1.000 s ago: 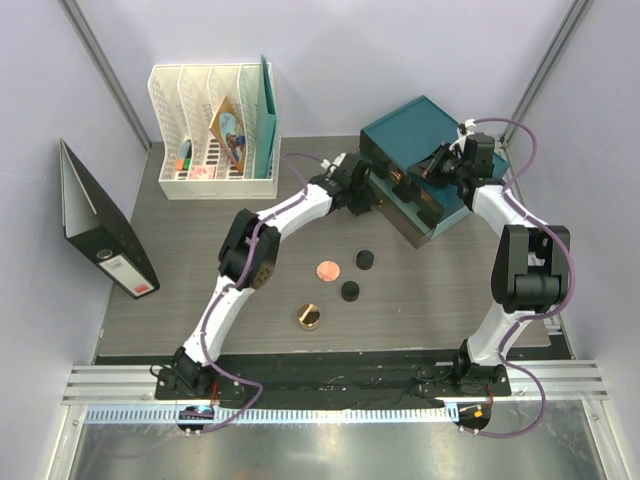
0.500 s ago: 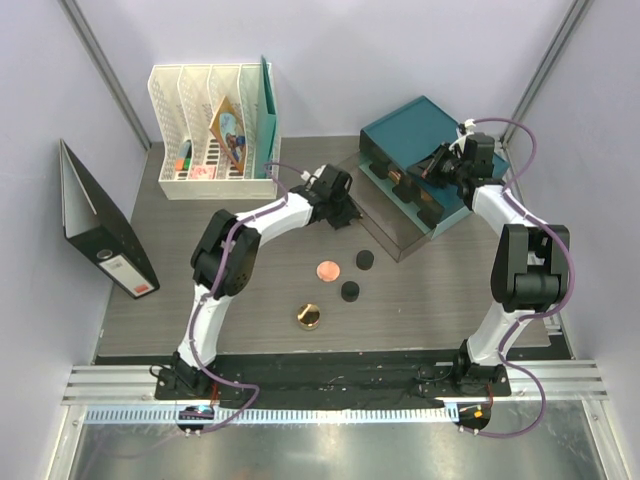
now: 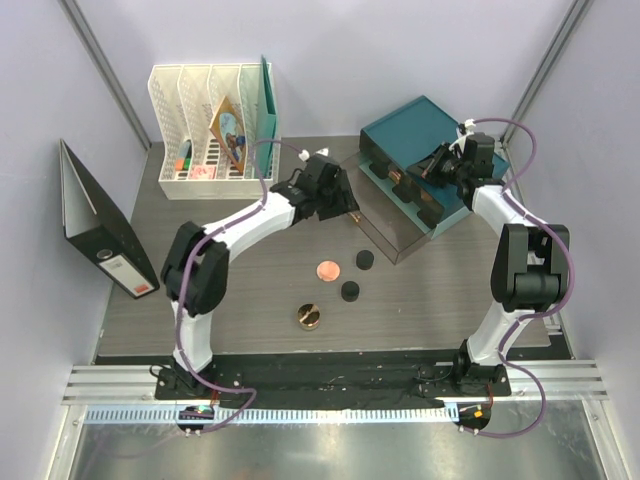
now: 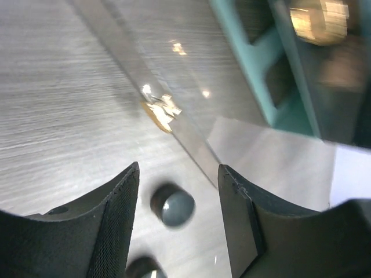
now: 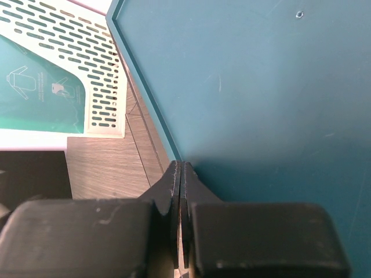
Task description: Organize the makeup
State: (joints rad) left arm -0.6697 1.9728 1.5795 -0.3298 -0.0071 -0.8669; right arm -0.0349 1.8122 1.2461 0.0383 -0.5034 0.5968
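On the surface: compact (image 3: 327, 269), two black pots (image 3: 365, 260), gold jar (image 3: 309, 317) are sitting loose near the clear tray (image 3: 385, 230).
Left fingers (image 4: 110, 231): standing apart, holding nothing, hovering at tray edge.
Right fingers (image 5: 171, 191): pressing fully together, empty, against teal box (image 5: 261, 87).

i see a grey wood-grain tbl (image 3: 250, 300). organizer box (image 3: 415, 130) is teal. round compact (image 3: 327, 270) reads coral/copper. one pot (image 3: 364, 261) is plain black, other pot (image 3: 350, 291) same, and the jar (image 3: 309, 317) is shiny gold. file rack (image 3: 200, 120) is white w/ slotted holes. binder (image 3: 95, 230) is black w/ a white+red label. left arm (image 3: 245, 218) is white w/ black joints.
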